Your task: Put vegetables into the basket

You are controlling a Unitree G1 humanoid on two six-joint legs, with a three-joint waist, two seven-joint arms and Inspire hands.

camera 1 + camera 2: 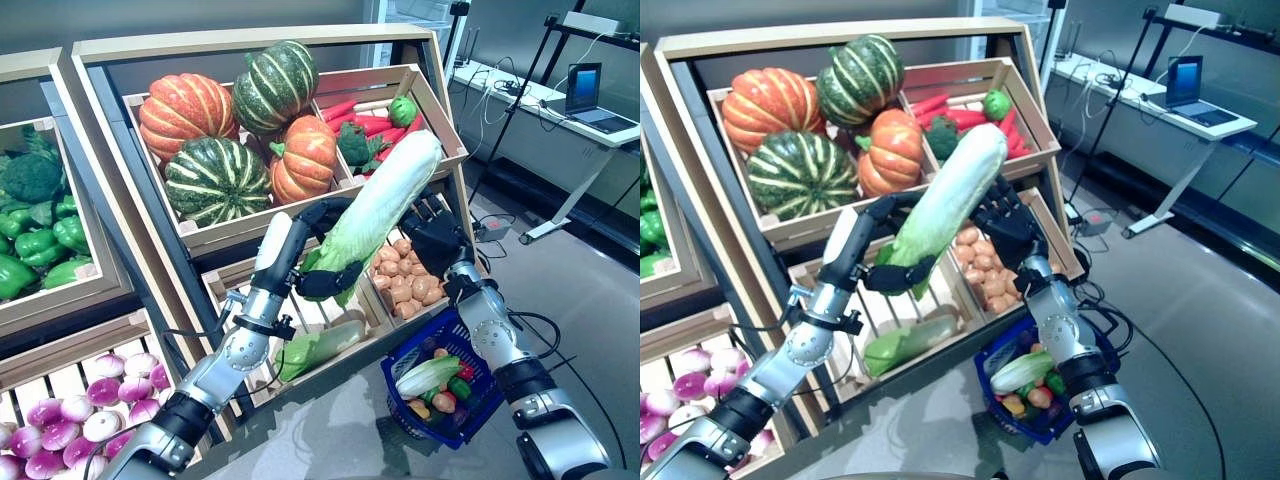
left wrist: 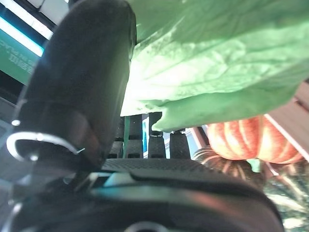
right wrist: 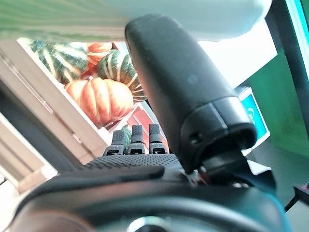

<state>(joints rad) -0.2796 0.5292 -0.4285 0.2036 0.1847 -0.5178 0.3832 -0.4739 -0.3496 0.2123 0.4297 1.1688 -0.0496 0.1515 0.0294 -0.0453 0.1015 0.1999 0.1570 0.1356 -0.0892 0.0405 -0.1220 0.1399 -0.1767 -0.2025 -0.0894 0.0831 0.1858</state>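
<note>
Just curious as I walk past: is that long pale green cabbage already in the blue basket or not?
Not yet. The long pale green cabbage is held up before the shelves, left hand curled round its leafy end, not yet over the blue basket.

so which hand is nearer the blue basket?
Right. The right hand is above the blue basket, open beside the cabbage's white end. The left hand grips its leafy end further to the robot's left, over the lower crate.
</note>
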